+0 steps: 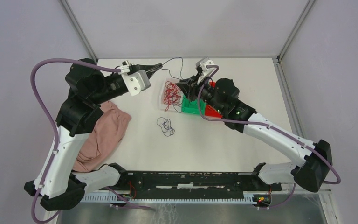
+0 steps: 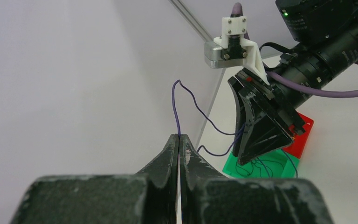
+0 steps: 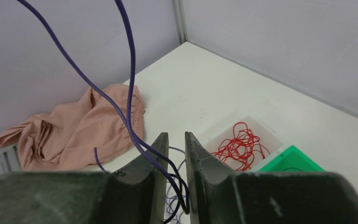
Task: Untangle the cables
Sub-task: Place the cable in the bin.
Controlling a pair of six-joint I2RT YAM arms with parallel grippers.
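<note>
A thin dark blue cable (image 1: 176,60) runs in the air between both grippers. My left gripper (image 2: 178,136) is shut on a middle part of it and held high at the back left (image 1: 158,66). One strand (image 2: 186,95) arcs up and then drops to my right gripper (image 1: 181,85). In the right wrist view the right gripper (image 3: 176,135) has its jaws a little apart, and the cable (image 3: 130,70) loops loosely through the gap. A small dark bundle (image 1: 165,126) lies on the table. Red cables (image 1: 170,93) lie in a clear tray (image 3: 214,126).
A green bin (image 1: 191,106) holding dark strands and a red bin (image 1: 213,111) stand under the right wrist. A pink cloth (image 1: 105,135) lies at the left by the left arm. Enclosure walls stand close behind both grippers.
</note>
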